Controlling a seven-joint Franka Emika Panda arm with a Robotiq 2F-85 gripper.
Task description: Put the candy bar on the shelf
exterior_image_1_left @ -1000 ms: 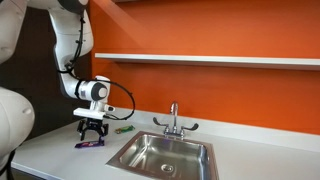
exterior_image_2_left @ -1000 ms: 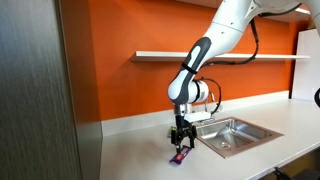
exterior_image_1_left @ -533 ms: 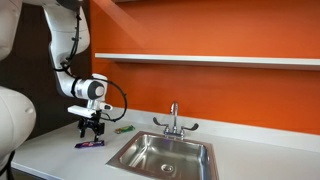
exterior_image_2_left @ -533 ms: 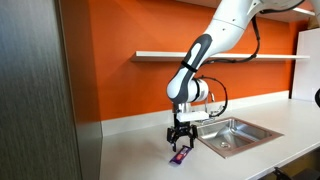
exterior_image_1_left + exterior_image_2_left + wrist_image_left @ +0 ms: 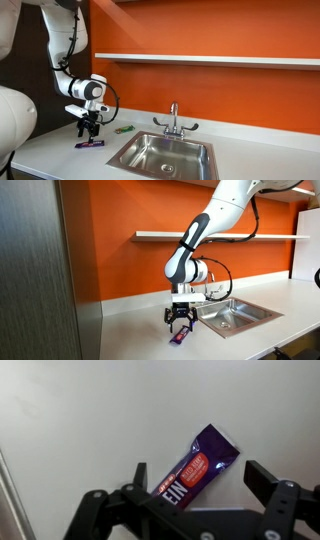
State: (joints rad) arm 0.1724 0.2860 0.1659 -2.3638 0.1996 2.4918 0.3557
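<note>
The candy bar (image 5: 90,145) is a small purple-wrapped bar lying flat on the white countertop, left of the sink; it also shows in an exterior view (image 5: 181,336) and the wrist view (image 5: 200,464). My gripper (image 5: 88,129) hangs just above it, pointing down, also seen in an exterior view (image 5: 180,323). In the wrist view the gripper (image 5: 198,480) is open and empty, its fingers on either side of the bar and apart from it. The shelf (image 5: 200,59) is a long white board on the orange wall, well above; it also shows in an exterior view (image 5: 230,235).
A steel sink (image 5: 165,155) with a faucet (image 5: 174,120) is set in the countertop (image 5: 40,150) beside the bar. A small green object (image 5: 124,129) lies by the wall. A grey panel (image 5: 35,270) bounds the counter's end.
The gripper has turned about its vertical axis and shifted slightly while staying over the candy bar. The bar has not moved.
</note>
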